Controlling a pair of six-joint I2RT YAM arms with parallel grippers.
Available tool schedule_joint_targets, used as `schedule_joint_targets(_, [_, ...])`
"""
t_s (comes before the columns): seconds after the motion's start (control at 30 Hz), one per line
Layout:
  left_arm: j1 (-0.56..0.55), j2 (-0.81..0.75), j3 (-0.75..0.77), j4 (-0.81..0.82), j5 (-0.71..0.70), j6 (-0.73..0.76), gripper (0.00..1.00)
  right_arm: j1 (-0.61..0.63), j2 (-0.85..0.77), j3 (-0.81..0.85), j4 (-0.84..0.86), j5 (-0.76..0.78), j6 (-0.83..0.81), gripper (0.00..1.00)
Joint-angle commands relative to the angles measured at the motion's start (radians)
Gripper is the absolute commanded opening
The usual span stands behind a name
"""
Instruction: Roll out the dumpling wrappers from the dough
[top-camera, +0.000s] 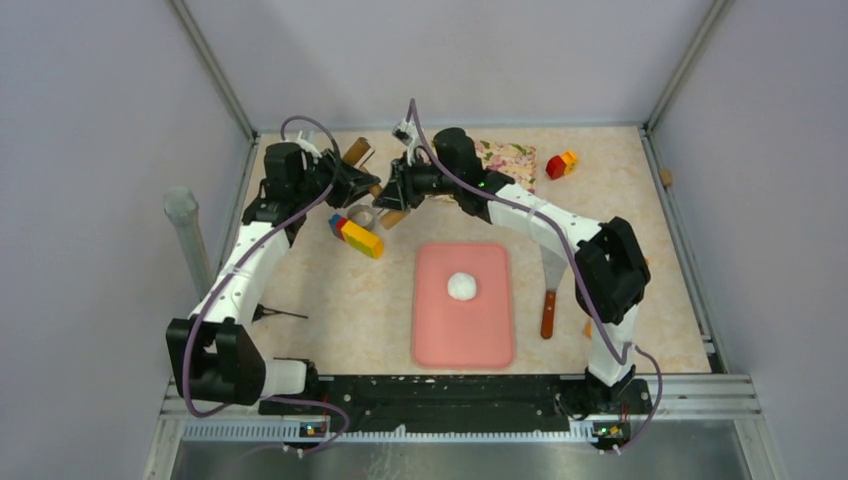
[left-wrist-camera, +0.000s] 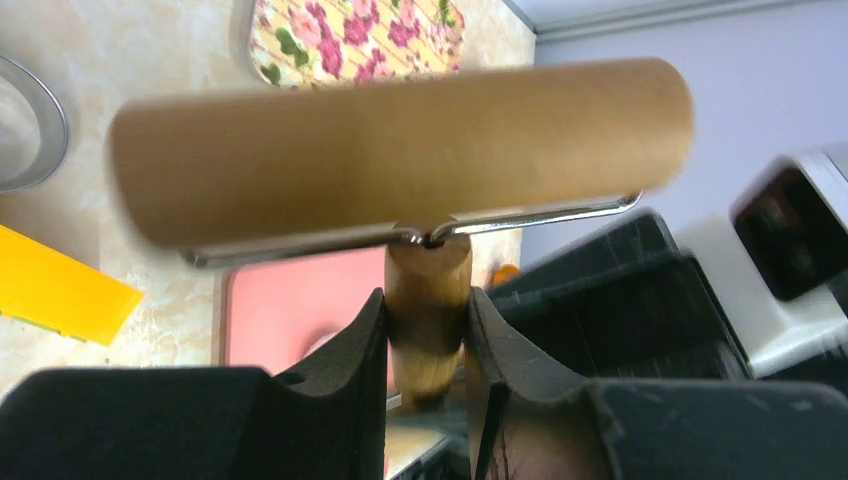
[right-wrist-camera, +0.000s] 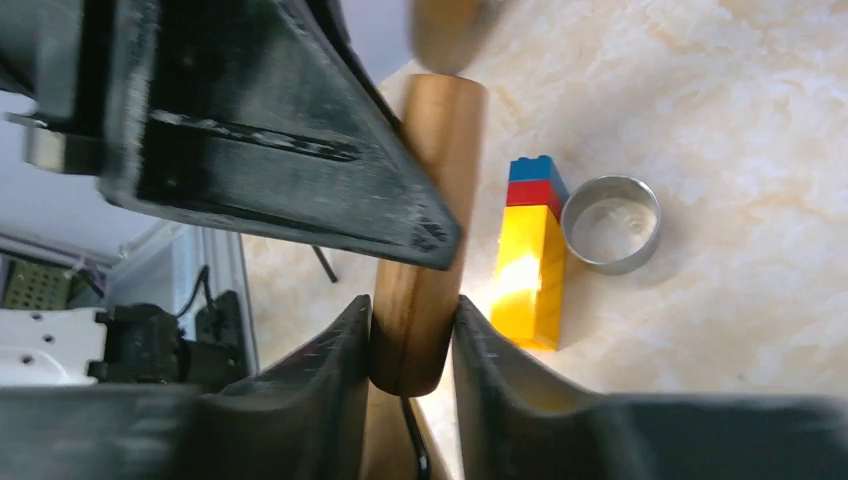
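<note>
Well apart from jaws, dough (top-camera: 462, 286) on mat (top-camera: 463, 340)

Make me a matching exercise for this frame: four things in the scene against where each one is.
Things:
1. dough
2. metal ring
3. rolling pin
4. brown-handled tool

Places:
A. handles gripped by the left gripper and the right gripper
B. lying right of the pink mat
C. middle of the pink mat
D. beside the coloured block stack

Pairs: 1-C, 2-D, 3-A, 4-B
</note>
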Motion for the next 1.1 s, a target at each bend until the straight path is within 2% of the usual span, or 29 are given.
schedule_joint_targets(0.0, [0.005, -0.049, -0.001, 0.090, 0.007, -0.009, 0.00, 0.015, 0.021, 0.058, 0.002, -0.036, -0.019, 0.20])
schedule_joint_targets(0.07, [0.005, -0.050, 0.000, 0.091, 0.010, -0.009, 0.00, 0.015, 0.023, 0.058, -0.003, -0.048, -0.025, 0.01])
schedule_joint_targets(0.2, [0.005, -0.056, 0.007, 0.102, 0.027, -0.018, 0.00, 0.015, 0.015, 0.062, -0.015, -0.072, -0.048, 0.00])
schedule_joint_targets(0.23, [0.006, -0.058, 0.005, 0.114, 0.040, -0.024, 0.03, 0.015, 0.009, 0.063, -0.015, -0.070, -0.058, 0.00])
schedule_joint_targets(0.27, [0.008, -0.060, 0.005, 0.128, 0.057, -0.030, 0.12, 0.016, 0.003, 0.065, -0.046, -0.066, -0.069, 0.00])
schedule_joint_targets(0.3, [0.010, -0.064, 0.007, 0.149, 0.077, -0.033, 0.26, 0.015, -0.003, 0.068, -0.065, -0.056, -0.085, 0.00])
schedule_joint_targets(0.4, [0.014, -0.077, 0.033, 0.177, 0.149, -0.018, 0.87, 0.010, -0.035, 0.064, -0.102, -0.005, -0.128, 0.00])
schedule_joint_targets(0.43, [0.015, -0.084, 0.046, 0.179, 0.178, -0.010, 0.97, 0.005, -0.046, 0.057, -0.110, 0.010, -0.139, 0.00])
schedule_joint_targets(0.63, [0.015, -0.132, 0.102, 0.252, 0.342, 0.053, 0.99, -0.048, -0.130, 0.039, -0.148, 0.097, -0.181, 0.00])
schedule_joint_targets(0.83, [0.013, -0.182, 0.184, 0.191, 0.421, 0.207, 0.99, -0.142, -0.233, -0.016, -0.189, 0.165, -0.269, 0.00])
schedule_joint_targets(0.97, [0.012, -0.197, 0.215, 0.208, 0.489, 0.265, 0.99, -0.187, -0.293, -0.026, -0.291, 0.227, -0.419, 0.00])
schedule_joint_targets(1.07, [0.010, -0.196, 0.267, 0.218, 0.597, 0.332, 0.99, -0.206, -0.342, -0.045, -0.409, 0.253, -0.554, 0.00])
